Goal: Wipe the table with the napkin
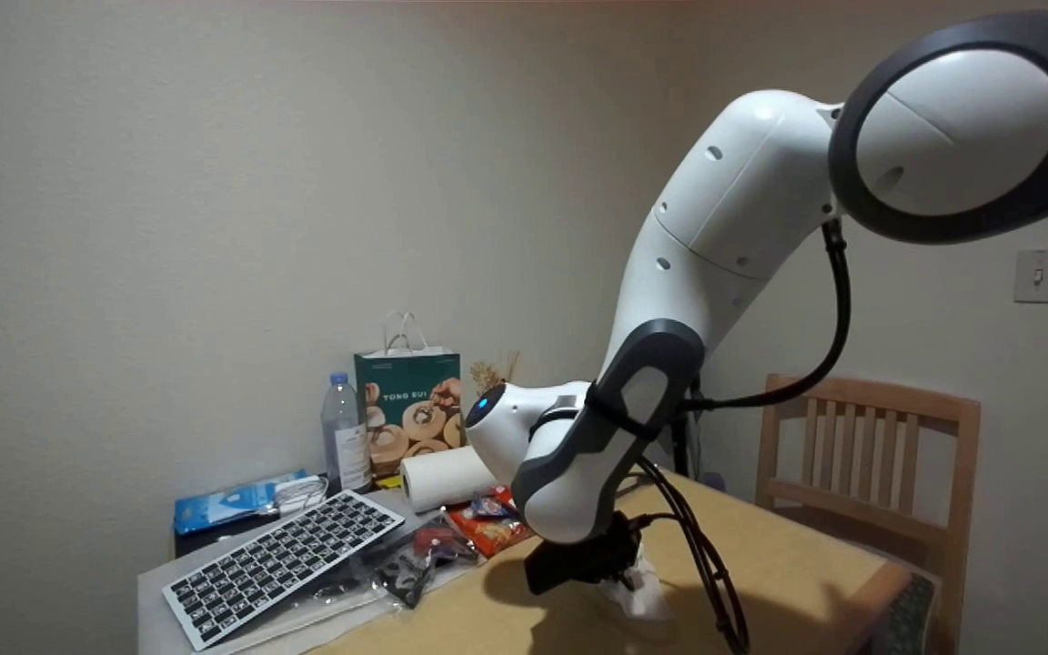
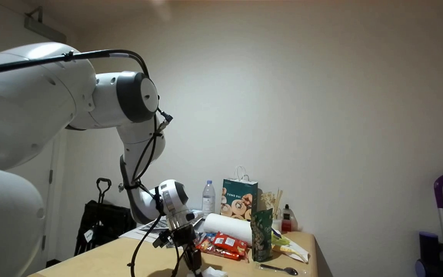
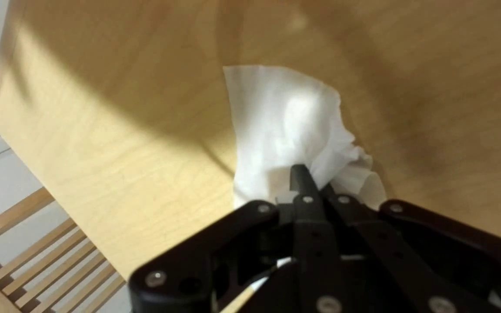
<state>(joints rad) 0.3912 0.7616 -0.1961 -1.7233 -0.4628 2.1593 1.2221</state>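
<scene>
From left in an exterior view, a white gridded panel (image 1: 283,571) lies at a slant, while a blue-capped bottle (image 1: 355,455) and a green paper bag (image 1: 408,400) stand upright near the wall (image 1: 169,227), likely to be out of the wiping path. A paper-towel roll (image 1: 448,478) lies on its side before the bag, with red packets (image 1: 490,532) just beside it, probably the nearest snag for a wide stroke. Right of center, the black jaws of the robot arm (image 1: 701,236) are clamped on a crumpled white napkin (image 1: 640,596), down at the tan wooden counter (image 1: 788,546). The wrist view shows the napkin pinched between the fingertips (image 3: 303,180) and fanned out beyond them on the wood, presumably so that loose folds, rather than hard tips, do the rubbing. At right, a slatted chair (image 1: 865,389) stands beside the counter, apparently outside the arm's sweep.
</scene>
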